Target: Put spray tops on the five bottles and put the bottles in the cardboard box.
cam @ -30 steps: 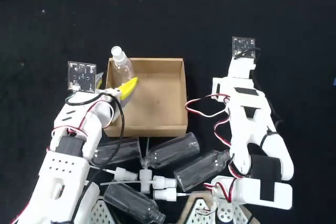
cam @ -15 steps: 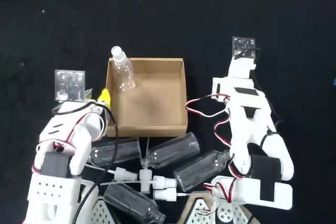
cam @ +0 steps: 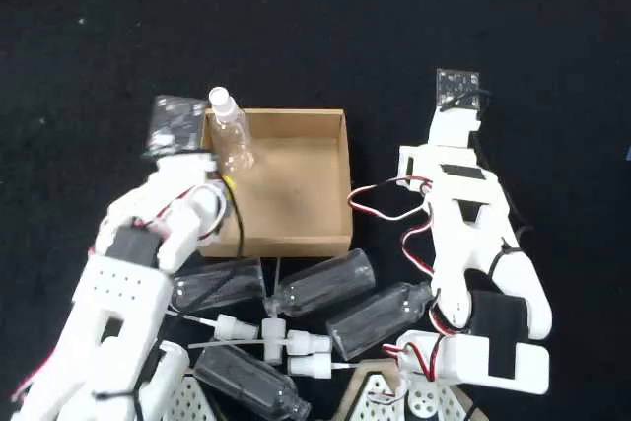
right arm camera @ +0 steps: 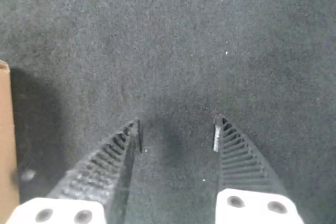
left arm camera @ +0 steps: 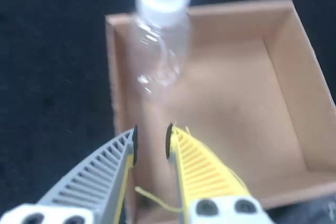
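High view: cardboard box [cam: 296, 194] sits mid-worktop [cam: 89, 46]. One capped bottle [cam: 230, 131] stands tilted in the box's far corner, on the left arm's side. Left arm [cam: 148, 244] lies along that side, its front end at the box wall. Four bottles [cam: 322, 283] without tops lie on their sides just outside the near wall, with loose spray tops [cam: 296, 342] among them. Right arm [cam: 471, 224] is folded on the box's other side, apart from it. Left wrist view: left claw [left arm camera: 151, 141] hangs over the box floor just inside a side wall, fingers a narrow gap apart with nothing between them; the capped bottle is ahead, untouched. Right wrist view: right claw [right arm camera: 176, 128] is partly open and empty above bare black worktop, with a strip of box wall nearby.
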You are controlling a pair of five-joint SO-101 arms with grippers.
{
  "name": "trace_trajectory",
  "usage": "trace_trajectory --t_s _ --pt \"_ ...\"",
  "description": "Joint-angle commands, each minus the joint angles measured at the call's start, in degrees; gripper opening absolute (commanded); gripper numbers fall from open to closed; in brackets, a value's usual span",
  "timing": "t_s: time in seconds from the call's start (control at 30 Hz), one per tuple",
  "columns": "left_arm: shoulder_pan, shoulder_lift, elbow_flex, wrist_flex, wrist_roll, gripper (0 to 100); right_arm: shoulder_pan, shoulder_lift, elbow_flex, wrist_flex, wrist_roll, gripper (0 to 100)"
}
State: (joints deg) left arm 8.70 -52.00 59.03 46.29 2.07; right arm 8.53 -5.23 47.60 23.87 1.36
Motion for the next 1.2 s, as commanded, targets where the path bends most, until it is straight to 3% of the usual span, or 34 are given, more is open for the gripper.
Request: trace_trajectory --t_s 0.0,0.2,0.8,1.17 --pt "4.09 8.7 -6.37 -1.49 0.53 10 1.41 -0.48 -3.38 -0.35 0.09 19.4" --pt "4.35 15.74 -6.2 -8.26 5.63 10 1.41 -0.48 -3.38 -0.35 0.09 19.4" --pt "3.65 31.12 -6.37 -25.76 5.19 10 1.23 -0.92 -3.38 -0.26 0.09 19.4" --pt "0.57 31.74 -7.34 -26.64 5.19 10 0.97 -0.92 -3.38 -0.26 0.09 19.4"
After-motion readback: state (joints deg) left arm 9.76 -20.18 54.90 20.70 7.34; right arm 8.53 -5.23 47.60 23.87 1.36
